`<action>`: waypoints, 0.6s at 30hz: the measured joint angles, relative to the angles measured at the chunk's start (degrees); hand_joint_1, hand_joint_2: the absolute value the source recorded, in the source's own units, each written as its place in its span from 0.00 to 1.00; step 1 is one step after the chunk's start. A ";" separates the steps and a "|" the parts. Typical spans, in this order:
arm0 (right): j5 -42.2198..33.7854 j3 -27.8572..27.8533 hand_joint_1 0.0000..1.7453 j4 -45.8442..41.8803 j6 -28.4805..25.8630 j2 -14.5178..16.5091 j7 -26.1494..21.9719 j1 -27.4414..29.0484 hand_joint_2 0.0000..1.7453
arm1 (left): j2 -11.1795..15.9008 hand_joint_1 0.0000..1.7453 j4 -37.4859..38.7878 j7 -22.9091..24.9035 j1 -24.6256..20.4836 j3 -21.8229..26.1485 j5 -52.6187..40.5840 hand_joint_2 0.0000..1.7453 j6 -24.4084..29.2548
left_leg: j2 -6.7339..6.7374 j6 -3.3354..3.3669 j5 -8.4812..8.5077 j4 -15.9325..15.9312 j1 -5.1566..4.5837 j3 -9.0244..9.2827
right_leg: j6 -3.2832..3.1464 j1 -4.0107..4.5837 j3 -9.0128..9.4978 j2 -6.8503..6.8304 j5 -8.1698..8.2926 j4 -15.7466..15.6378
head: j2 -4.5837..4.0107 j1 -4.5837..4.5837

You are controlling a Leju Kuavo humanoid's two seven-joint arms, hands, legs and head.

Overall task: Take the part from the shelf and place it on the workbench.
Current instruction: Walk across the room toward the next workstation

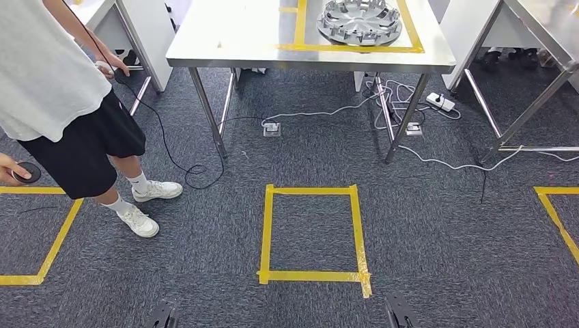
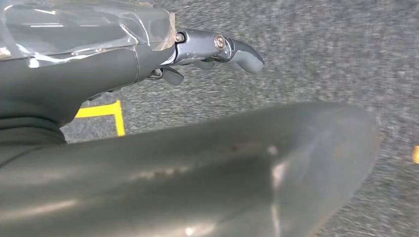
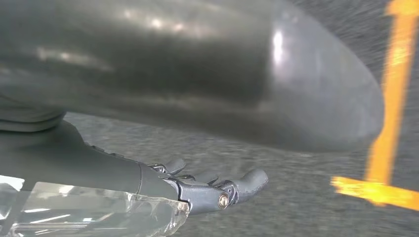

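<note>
Grey carpet fills the lower part of your head view, and on it a yellow tape square (image 1: 313,232) lies at lower centre, with parts of two more tape outlines at the left and right edges. Your left robot hand (image 2: 217,52) hangs over that carpet in its wrist view, fingers loosely extended and nothing held. Your right robot hand (image 3: 217,190) hangs the same way in its own wrist view, fingers slack and apart, nothing in them; the floor there is blurred, so take the finger posture as likely rather than certain.

At the left of the head view a person (image 1: 61,102) in a white shirt, black shorts and white shoes stands beside the left tape outline, a small dark round object in one hand. Cables (image 1: 328,113) and floor sockets lie under the steel worktop (image 1: 225,41) at upper centre. On that worktop the part (image 1: 360,20), a silvery round ribbed disc, rests inside a yellow tape frame at the top edge.
</note>
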 joint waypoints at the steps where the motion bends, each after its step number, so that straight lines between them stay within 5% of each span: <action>1: 0.12 0.00 0.00 0.62 -0.11 0.01 0.07 0.03 0.00 | 0.02 0.00 -0.01 0.01 -0.01 0.00 -0.01 0.00 0.04 | -0.03 0.18 1.40 -2.99 0.03 2.85 | 0.21 -0.01 -0.63 0.04 0.39 0.19 | 0.00 -0.01; 3: 0.42 0.00 0.00 1.64 -0.30 0.15 0.14 0.01 0.00 | 0.07 0.00 -0.02 0.07 -0.17 -0.02 -0.01 0.00 0.16 | -0.18 0.88 1.41 -11.26 -0.17 8.94 | 0.90 0.06 -1.44 0.09 1.05 0.48 | 0.00 0.02; 5: 0.81 0.00 0.00 2.49 -0.50 0.33 0.15 -0.09 0.00 | 0.10 0.00 -0.02 0.35 -0.31 -0.07 -0.01 0.00 0.26 | -0.31 1.66 0.13 -16.00 -0.68 11.85 | 1.88 -0.05 -1.74 0.08 1.83 0.44 | 0.00 0.03; 8: 1.20 0.03 0.00 3.56 -0.64 0.57 0.19 -0.09 0.00 | 0.10 0.00 -0.01 0.68 -0.43 -0.15 -0.01 0.00 0.20 | -0.09 3.18 1.46 -17.29 -0.79 11.63 | 2.88 -0.24 -2.30 0.15 1.99 0.59 | 0.00 0.06; 11: 1.49 0.09 0.00 4.26 -0.71 0.79 0.21 -0.20 0.00 | 0.11 0.00 -0.02 0.62 -0.69 -0.38 -0.01 0.00 0.03 | 0.23 4.33 3.29 -17.64 -0.68 9.89 | 2.10 -0.18 -5.51 0.19 -4.14 8.57 | 0.00 0.27; 13: 1.57 0.10 0.00 4.60 -0.72 0.89 0.22 -0.24 0.00 | 0.10 0.00 -0.02 0.61 -0.69 -0.51 -0.03 0.00 -0.03 | 0.35 4.48 4.29 -17.37 -0.85 8.35 | 2.27 -0.24 -7.16 0.18 -7.47 16.06 | 0.00 0.31; 15: 1.57 0.11 0.00 4.88 -0.72 1.01 0.23 -0.24 0.00 | 0.07 0.00 -0.02 0.61 -0.69 -0.56 -0.06 0.00 -0.03 | 0.39 4.40 5.25 -16.96 -0.95 6.79 | 3.30 -0.30 -5.47 0.18 -6.78 17.11 | 0.00 0.32; 17: 1.61 0.11 0.00 5.03 -0.75 1.06 0.25 -0.38 0.00 | 0.02 0.00 -0.03 0.61 -0.69 -0.69 -0.07 0.00 -0.03 | 0.37 4.13 5.96 -16.30 -0.98 5.26 | 3.93 -0.32 -0.17 0.18 -4.73 10.12 | 0.00 0.32; 18: 1.66 0.11 0.00 5.06 -0.79 1.06 0.27 -0.51 0.00 | 0.00 0.00 -0.03 0.62 -0.69 -0.76 -0.04 0.00 -0.03 | 0.36 3.88 6.27 -15.94 -1.04 4.59 | 3.67 -0.18 2.82 0.19 -4.67 5.55 | 0.00 0.32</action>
